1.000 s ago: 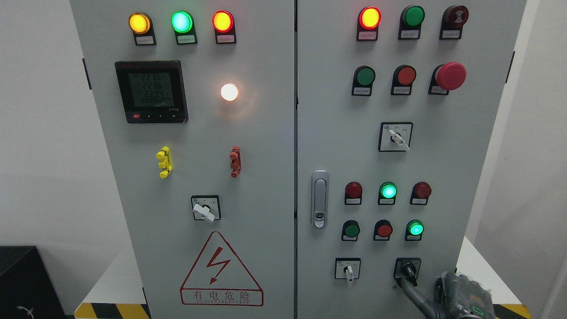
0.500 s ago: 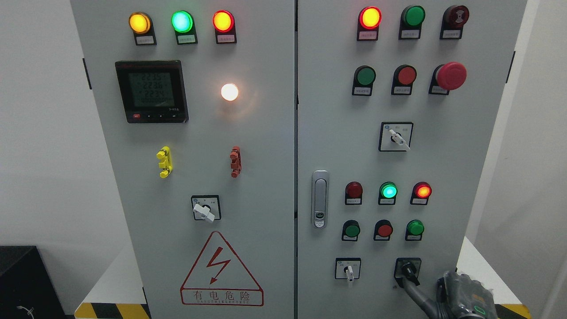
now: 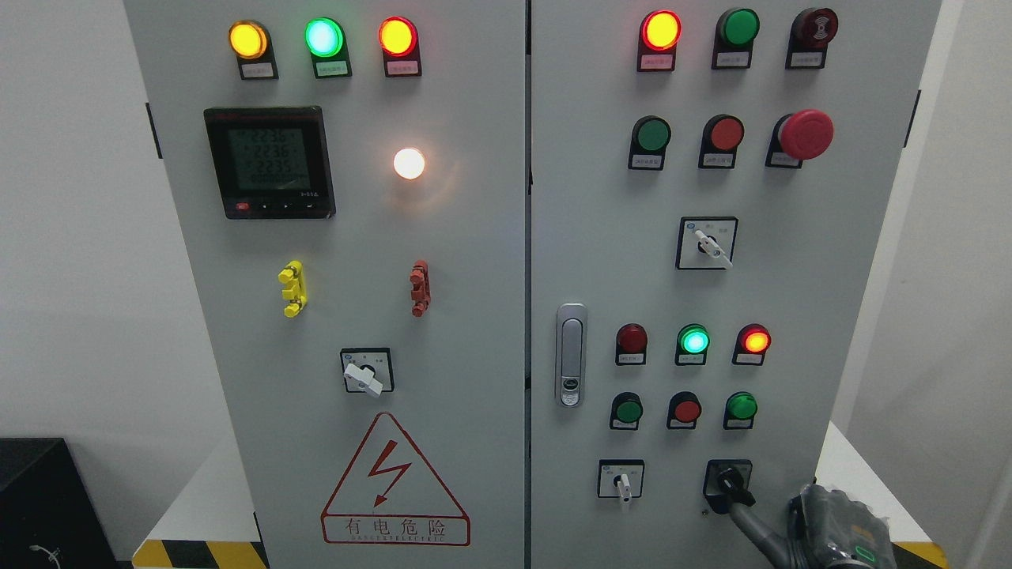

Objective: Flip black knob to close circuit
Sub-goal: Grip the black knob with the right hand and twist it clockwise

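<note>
Grey control cabinet (image 3: pixel 443 332) face ahead, with right hand (image 3: pixel 822 529) low at its bottom right corner, one finger (image 3: pixel 751 521) stretched up-left to touch black knob (image 3: pixel 731 484), presumably to lever it round; no grasp.

At the lower right of the frame the right hand (image 3: pixel 830 525) reaches a grey finger (image 3: pixel 751 523) up to the black knob (image 3: pixel 731 480), touching it; above, a red lamp (image 3: pixel 755 341) glows beside a green lamp (image 3: pixel 693 341).
</note>
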Robot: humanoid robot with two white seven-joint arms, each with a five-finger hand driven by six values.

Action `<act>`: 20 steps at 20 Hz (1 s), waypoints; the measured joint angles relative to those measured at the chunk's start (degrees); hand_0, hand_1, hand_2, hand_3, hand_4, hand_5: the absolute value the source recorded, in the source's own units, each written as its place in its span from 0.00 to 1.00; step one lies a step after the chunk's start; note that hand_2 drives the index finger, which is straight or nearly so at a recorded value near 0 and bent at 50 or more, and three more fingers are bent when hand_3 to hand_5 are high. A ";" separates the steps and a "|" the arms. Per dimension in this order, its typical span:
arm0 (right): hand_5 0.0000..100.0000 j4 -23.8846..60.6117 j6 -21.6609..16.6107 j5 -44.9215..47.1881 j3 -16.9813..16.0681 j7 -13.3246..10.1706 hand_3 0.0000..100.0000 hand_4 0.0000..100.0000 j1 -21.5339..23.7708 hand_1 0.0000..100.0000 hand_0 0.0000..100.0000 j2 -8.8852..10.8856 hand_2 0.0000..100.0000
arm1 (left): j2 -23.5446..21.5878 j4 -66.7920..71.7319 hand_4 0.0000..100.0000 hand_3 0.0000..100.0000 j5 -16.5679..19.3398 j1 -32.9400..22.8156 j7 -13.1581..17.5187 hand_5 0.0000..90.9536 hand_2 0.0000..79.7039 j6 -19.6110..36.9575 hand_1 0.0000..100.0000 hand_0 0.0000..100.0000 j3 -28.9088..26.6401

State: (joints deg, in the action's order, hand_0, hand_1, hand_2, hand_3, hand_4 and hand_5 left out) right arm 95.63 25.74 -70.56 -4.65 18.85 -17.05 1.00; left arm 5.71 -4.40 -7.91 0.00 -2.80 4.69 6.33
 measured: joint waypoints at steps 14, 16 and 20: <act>0.89 0.31 -0.13 1.85 0.26 0.00 1.00 0.90 -0.25 0.03 0.00 1.34 0.89 | 0.00 0.00 0.00 0.00 0.00 0.00 0.00 0.00 0.00 -0.01 0.56 0.12 0.00; 0.89 0.39 -0.14 1.93 0.29 0.01 1.00 0.90 -0.25 0.03 0.00 1.43 0.89 | 0.00 0.00 0.00 0.00 0.00 0.00 0.00 0.00 0.00 -0.01 0.56 0.12 0.00; 0.89 0.59 -0.14 2.17 0.40 0.01 1.00 0.90 -0.24 0.03 0.00 1.60 0.89 | 0.00 0.00 0.00 0.00 0.00 0.00 0.00 0.00 0.00 -0.02 0.56 0.12 0.00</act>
State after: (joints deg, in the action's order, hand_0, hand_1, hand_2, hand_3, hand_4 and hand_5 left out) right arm 96.23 25.60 -68.39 -4.25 18.85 -17.29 2.60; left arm 5.71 -4.40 -7.91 0.00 -2.79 4.67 6.33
